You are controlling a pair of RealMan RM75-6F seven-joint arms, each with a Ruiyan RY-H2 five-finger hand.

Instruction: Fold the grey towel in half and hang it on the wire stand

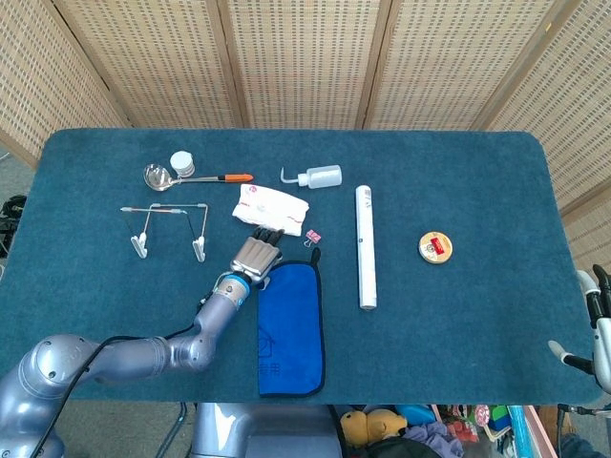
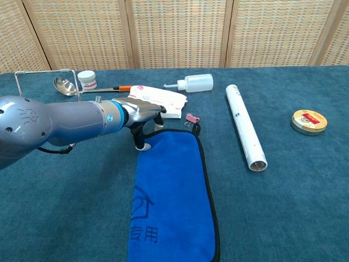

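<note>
On the blue worktop (image 1: 458,191), the wire stand (image 1: 168,228) is seen at left. The left robot hand (image 1: 256,252) is pressed, fingers apart and holding nothing, on the far left corner of the blue towel (image 1: 290,329). The right robot hand (image 1: 592,315) is barely seen; its state cannot be told.

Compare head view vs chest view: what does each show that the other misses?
Head view only: the right hand at the table's right edge, and the whole wire stand with both feet.

Chest view only: a side-on look at the left hand with a finger on the blue towel at its far left corner.

Both: squeeze bottle, white tube, yellow tin, pink binder clip, ladle.
</note>
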